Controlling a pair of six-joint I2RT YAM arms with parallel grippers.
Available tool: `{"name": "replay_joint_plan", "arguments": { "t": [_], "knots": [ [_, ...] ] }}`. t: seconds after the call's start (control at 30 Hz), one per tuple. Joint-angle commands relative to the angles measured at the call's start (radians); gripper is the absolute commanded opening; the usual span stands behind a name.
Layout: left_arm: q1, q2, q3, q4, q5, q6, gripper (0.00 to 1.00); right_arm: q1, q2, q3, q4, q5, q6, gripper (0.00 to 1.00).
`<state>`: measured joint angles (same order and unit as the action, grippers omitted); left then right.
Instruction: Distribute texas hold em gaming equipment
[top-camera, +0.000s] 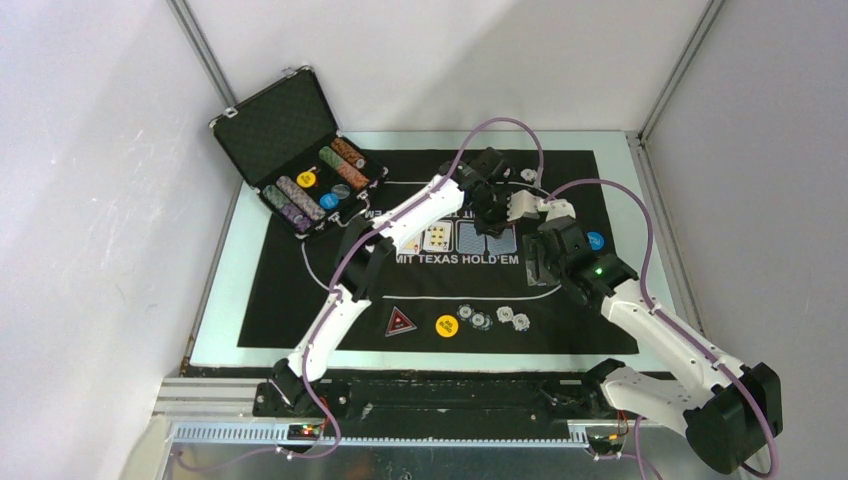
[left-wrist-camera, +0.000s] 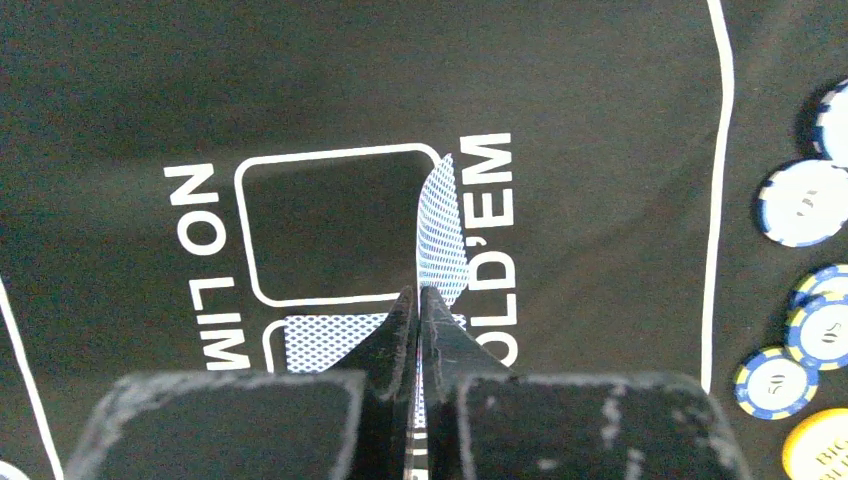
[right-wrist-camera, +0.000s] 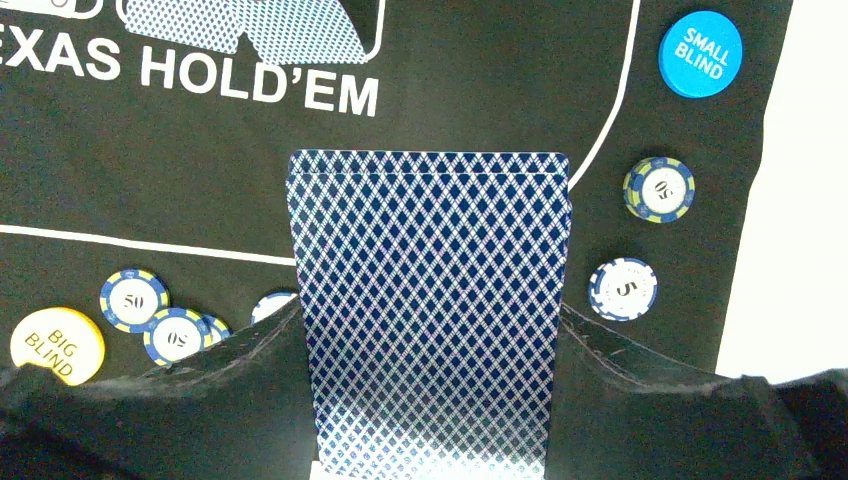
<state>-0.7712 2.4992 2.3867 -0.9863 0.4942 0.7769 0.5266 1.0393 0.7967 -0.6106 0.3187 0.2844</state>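
My left gripper (left-wrist-camera: 419, 300) is shut on a single blue-backed playing card (left-wrist-camera: 442, 225), seen edge-on above an empty white card outline (left-wrist-camera: 335, 225) on the mat. Another blue-backed card (left-wrist-camera: 325, 342) lies flat in the outline beside it. My right gripper (right-wrist-camera: 430, 320) is shut on the deck of blue-backed cards (right-wrist-camera: 430, 230), one finger on each long side. From above, the left gripper (top-camera: 490, 215) hovers over the row of cards (top-camera: 470, 238) at the mat's middle. The right gripper (top-camera: 545, 265) stands just right of it.
A red-black triangle marker (top-camera: 401, 321), a yellow disc (top-camera: 447, 325) and several chips (top-camera: 490, 318) lie near the mat's front. A blue Small Blind disc (right-wrist-camera: 701, 53) and two chips (right-wrist-camera: 659, 188) sit right. The open black case (top-camera: 300, 150) stands back left.
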Motion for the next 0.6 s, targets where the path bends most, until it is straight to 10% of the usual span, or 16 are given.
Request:
{"name": "replay_joint_plan", "arguments": {
  "t": [0.0,0.57],
  "knots": [
    [-0.012,0.003,0.018,0.044,-0.058,-0.016,0.08,-0.004,-0.013,0.001,0.051,0.015,0.017,0.0],
    [-0.026,-0.009,-0.019,0.161,-0.224,-0.07,0.43,-0.005,-0.018,0.001,0.049,-0.002,0.017,0.0]
  ]
}}
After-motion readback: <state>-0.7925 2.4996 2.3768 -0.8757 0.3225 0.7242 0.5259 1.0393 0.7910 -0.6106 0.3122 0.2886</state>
